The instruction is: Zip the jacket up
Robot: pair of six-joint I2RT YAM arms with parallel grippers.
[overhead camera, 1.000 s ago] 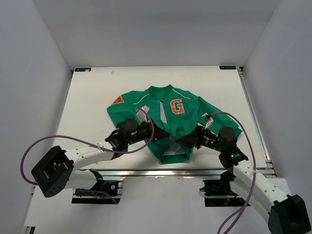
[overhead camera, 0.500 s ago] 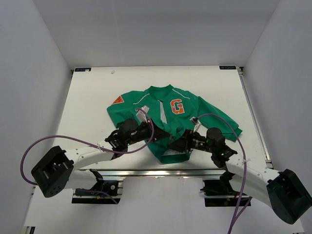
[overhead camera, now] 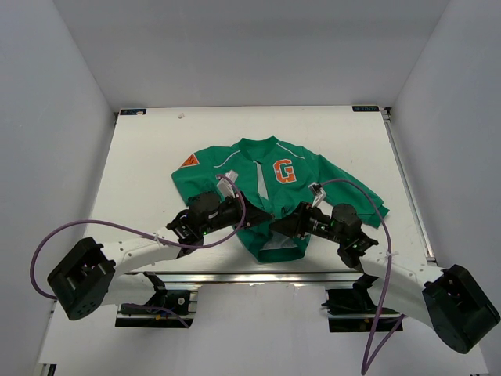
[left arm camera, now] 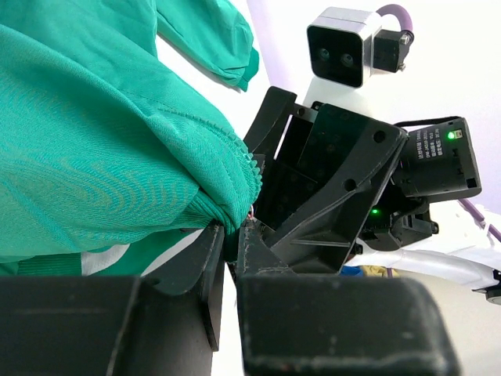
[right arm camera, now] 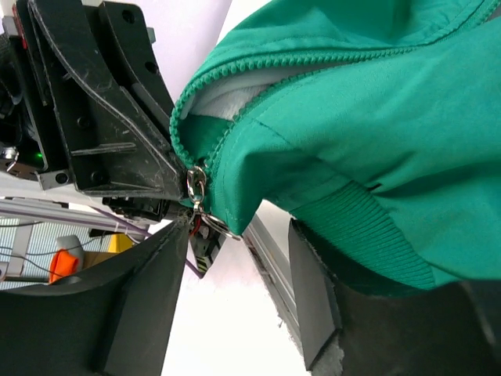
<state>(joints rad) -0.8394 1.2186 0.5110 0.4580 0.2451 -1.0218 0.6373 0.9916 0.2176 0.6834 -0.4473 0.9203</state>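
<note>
Over the tabletop (overhead camera: 141,157) my left gripper (left arm camera: 232,239) clamps the jacket (overhead camera: 313,176) hem; its zipper pull (right arm camera: 196,188) hangs between my right gripper's (right arm camera: 239,227) parted fingers (right arm camera: 141,313).

Only thing I can actually read is the big orange "G" patch (overhead camera: 283,170) on the chest of the small green zip-front jacket (overhead camera: 315,169).

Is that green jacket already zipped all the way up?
No, the front of the jacket lies open in the top view, with pale lining showing between its edges.
</note>
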